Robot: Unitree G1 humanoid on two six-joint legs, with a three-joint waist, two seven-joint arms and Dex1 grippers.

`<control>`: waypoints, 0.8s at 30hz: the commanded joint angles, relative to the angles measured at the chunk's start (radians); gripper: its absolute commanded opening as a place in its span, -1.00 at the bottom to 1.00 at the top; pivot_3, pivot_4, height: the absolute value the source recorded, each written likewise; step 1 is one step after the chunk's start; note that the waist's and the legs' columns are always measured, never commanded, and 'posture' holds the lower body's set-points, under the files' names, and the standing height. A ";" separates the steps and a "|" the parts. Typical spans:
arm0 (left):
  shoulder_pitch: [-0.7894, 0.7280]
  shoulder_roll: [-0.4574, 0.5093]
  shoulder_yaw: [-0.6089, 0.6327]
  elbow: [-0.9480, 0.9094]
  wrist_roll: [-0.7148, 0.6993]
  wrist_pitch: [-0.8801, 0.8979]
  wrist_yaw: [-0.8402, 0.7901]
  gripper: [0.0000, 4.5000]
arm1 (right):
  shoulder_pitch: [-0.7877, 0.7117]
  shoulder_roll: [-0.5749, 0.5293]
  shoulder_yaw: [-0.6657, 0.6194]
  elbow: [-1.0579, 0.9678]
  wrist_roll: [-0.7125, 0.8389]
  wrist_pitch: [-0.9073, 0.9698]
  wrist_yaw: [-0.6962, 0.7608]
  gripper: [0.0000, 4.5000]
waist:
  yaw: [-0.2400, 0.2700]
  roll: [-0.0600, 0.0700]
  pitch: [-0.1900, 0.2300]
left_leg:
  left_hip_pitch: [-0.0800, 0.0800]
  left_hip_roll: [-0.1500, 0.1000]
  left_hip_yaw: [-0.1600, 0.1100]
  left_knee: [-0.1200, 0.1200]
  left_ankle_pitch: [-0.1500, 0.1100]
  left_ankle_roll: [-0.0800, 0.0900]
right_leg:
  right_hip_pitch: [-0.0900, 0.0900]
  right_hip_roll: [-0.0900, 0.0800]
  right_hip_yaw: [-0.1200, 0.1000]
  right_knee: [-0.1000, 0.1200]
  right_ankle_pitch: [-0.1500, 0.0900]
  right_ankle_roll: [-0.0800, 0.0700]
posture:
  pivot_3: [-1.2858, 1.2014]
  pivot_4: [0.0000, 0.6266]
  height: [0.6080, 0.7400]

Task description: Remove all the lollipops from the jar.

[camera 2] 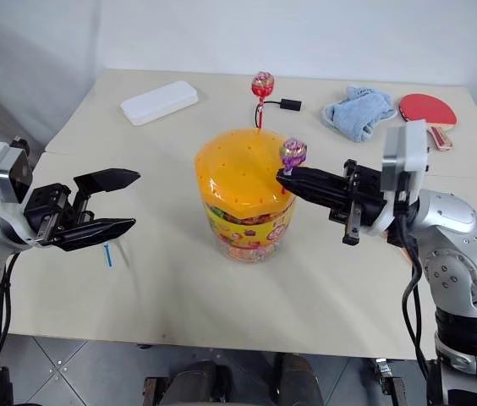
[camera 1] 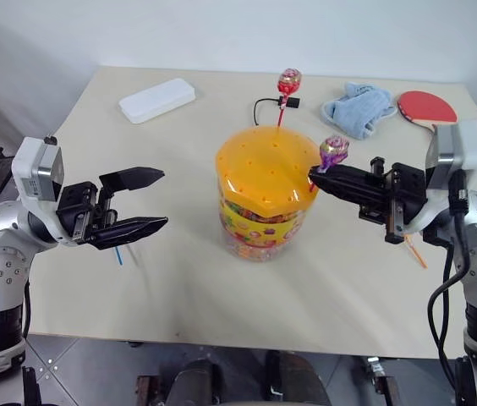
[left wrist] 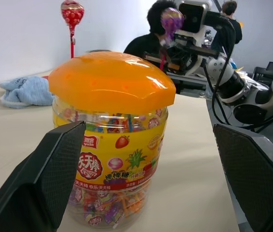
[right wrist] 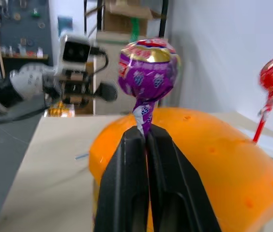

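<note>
Left eye view shows the right gripper point(camera 1: 316, 176) fingers pinching the purple lollipop point(camera 1: 334, 150) at the jar point(camera 1: 264, 193), mid-bench; red lollipop point(camera 1: 288, 82) remains planted, blue stick point(camera 1: 118, 255) and orange stick point(camera 1: 415, 250) lie out, left gripper point(camera 1: 156, 200) spread.

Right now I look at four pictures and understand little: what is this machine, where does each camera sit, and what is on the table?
It is a two-armed robot. Two pictures come from its head, one from each wrist. On the table stands a jar with an orange lid; a red lollipop is stuck in it. The right tool is shut on a purple lollipop just below its head. The left tool waits open beside the jar. Behind lie a white box, a blue cloth and a red paddle.
</note>
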 commanded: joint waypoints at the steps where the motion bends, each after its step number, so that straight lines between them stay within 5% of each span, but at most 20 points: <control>1: -0.023 -0.009 0.006 -0.022 -0.025 -0.006 -0.006 1.00 | -0.041 -0.056 -0.129 0.027 0.103 0.053 -0.059 -0.98 | 0.002 0.000 0.000 | 0.000 0.000 0.000 0.000 0.000 0.000 | 0.000 0.000 0.000 0.000 0.000 0.000 | 0.03 -0.52 1.00; 6: -0.024 -0.012 -0.023 -0.023 0.013 -0.029 -0.026 1.00 | -0.009 -0.284 -0.250 0.313 -0.033 0.087 -0.042 -0.98 | 0.008 -0.001 0.000 | -0.001 -0.001 0.000 0.000 0.000 0.001 | 0.000 0.000 0.000 -0.001 0.000 0.000 | 0.03 -0.52 1.00; 10: -0.003 -0.002 -0.045 -0.025 0.041 -0.041 -0.055 1.00 | 0.101 -0.459 -0.135 0.621 -0.340 0.014 -0.061 -0.98 | 0.012 -0.002 0.000 | 0.000 -0.001 0.001 0.000 0.000 0.002 | 0.001 0.000 0.000 -0.001 0.000 0.000 | 0.03 -0.52 1.00; 14: 0.024 -0.009 -0.052 -0.027 0.062 -0.060 -0.065 1.00 | 0.199 -0.493 -0.016 0.749 -0.551 -0.094 -0.062 -0.98 | 0.000 -0.001 0.000 | 0.000 0.000 0.004 0.000 0.000 0.002 | 0.000 0.000 0.001 0.000 0.000 0.000 | 0.03 -0.52 1.00; 21: 0.055 0.005 -0.046 -0.044 0.065 -0.061 -0.072 1.00 | 0.219 -0.470 0.062 0.876 -0.697 -0.112 -0.089 -0.98 | -0.009 0.005 0.001 | 0.003 0.002 0.009 0.000 0.001 0.001 | -0.002 0.000 0.002 0.001 0.000 0.000 | 0.03 -0.52 1.00; 24: 0.055 0.006 -0.038 -0.044 0.063 -0.063 -0.066 1.00 | 0.235 -0.454 0.049 0.911 -0.694 -0.130 -0.056 -0.69 | -0.004 0.005 0.001 | 0.002 0.002 0.008 0.000 0.001 0.001 | -0.002 0.000 0.003 0.001 0.000 0.000 | 0.03 -0.52 1.00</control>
